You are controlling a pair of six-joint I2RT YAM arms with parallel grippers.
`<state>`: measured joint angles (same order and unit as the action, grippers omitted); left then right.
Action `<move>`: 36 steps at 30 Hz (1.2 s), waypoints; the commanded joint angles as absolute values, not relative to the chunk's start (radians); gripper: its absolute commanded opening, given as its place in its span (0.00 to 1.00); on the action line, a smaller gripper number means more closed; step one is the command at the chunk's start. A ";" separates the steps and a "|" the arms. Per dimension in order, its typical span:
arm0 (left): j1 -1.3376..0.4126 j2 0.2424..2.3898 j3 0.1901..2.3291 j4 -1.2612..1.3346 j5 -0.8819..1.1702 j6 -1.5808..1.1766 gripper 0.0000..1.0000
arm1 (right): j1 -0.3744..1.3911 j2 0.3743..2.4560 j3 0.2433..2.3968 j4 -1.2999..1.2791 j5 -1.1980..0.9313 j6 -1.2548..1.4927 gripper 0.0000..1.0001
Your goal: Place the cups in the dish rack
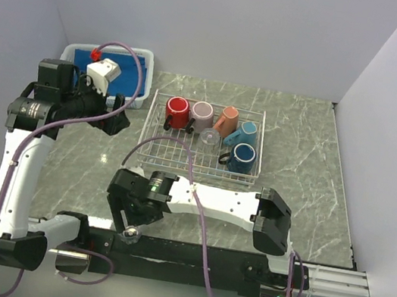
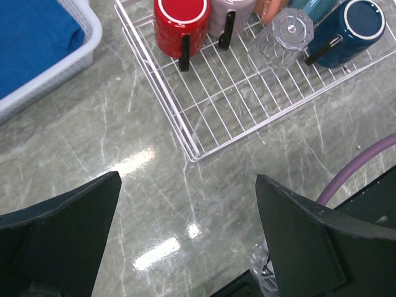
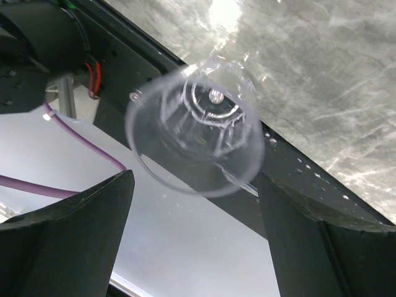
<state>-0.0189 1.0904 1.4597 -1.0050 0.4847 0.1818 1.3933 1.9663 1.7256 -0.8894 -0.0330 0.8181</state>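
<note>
The white wire dish rack (image 1: 163,150) holds a red mug (image 1: 176,111), a mauve mug (image 1: 202,113), a salmon mug (image 1: 227,119), a light-blue mug (image 1: 245,133), a navy mug (image 1: 243,156) and a clear glass (image 1: 209,136). A second clear glass (image 1: 129,234) stands upright on the black rail at the table's near edge, mouth toward the right wrist camera (image 3: 198,139). My right gripper (image 1: 128,219) is open, its fingers (image 3: 80,223) on either side just short of this glass. My left gripper (image 1: 120,115) is open and empty above the table left of the rack (image 2: 210,105).
A white plastic basket (image 1: 144,70) with blue cloth stands at the back left. The black base rail (image 1: 195,256) runs along the near edge. Walls close in on the left, back and right.
</note>
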 commanded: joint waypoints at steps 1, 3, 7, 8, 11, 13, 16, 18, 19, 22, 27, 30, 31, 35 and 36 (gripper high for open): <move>-0.012 1.078 1.450 -0.965 0.526 0.181 0.96 | 1.390 1.891 1.698 -0.900 -0.002 0.824 0.88; -0.012 1.083 1.448 -0.963 0.529 0.179 0.96 | 1.385 1.891 1.701 -0.923 0.018 0.813 0.87; -0.012 1.077 1.433 -0.954 0.538 0.173 0.96 | 1.373 1.855 1.713 -0.959 0.051 0.790 0.87; -0.012 1.075 1.431 -0.950 0.538 0.172 0.96 | 1.367 1.847 1.701 -0.954 0.051 0.788 0.87; -0.014 1.072 1.430 -0.951 0.541 0.167 0.96 | 1.351 1.829 1.658 -0.918 0.032 0.793 0.85; -0.014 1.071 1.430 -0.953 0.549 0.163 0.96 | 1.345 1.833 1.641 -0.902 0.023 0.793 0.82; -0.012 1.066 1.433 -0.957 0.552 0.158 0.96 | 1.344 1.856 1.623 -0.868 0.003 0.793 0.80; -0.012 1.063 1.436 -0.963 0.554 0.156 0.96 | 1.344 1.874 1.621 -0.845 -0.018 0.792 0.79; -0.014 1.062 1.437 -0.968 0.551 0.158 0.96 | 1.342 1.896 1.626 -0.839 -0.023 0.790 0.79; -0.014 1.062 1.442 -0.976 0.546 0.156 0.96 | 1.344 1.937 1.651 -0.831 -0.041 0.779 0.78; -0.012 1.060 1.456 -0.982 0.548 0.152 0.96 | 1.344 1.980 1.669 -0.819 -0.048 0.776 0.75; -0.014 1.061 1.482 -0.996 0.557 0.149 0.96 | 1.344 1.999 1.655 -0.801 -0.055 0.776 0.69; -0.012 1.063 1.488 -0.999 0.560 0.146 0.96 | 1.344 2.005 1.638 -0.793 -0.064 0.776 0.68; -0.012 1.074 1.526 -1.018 0.581 0.127 0.96 | 1.344 2.006 1.599 -0.746 -0.069 0.793 0.58; -0.012 1.077 1.546 -1.022 0.589 0.118 0.96 | 1.342 2.005 1.589 -0.738 -0.071 0.796 0.54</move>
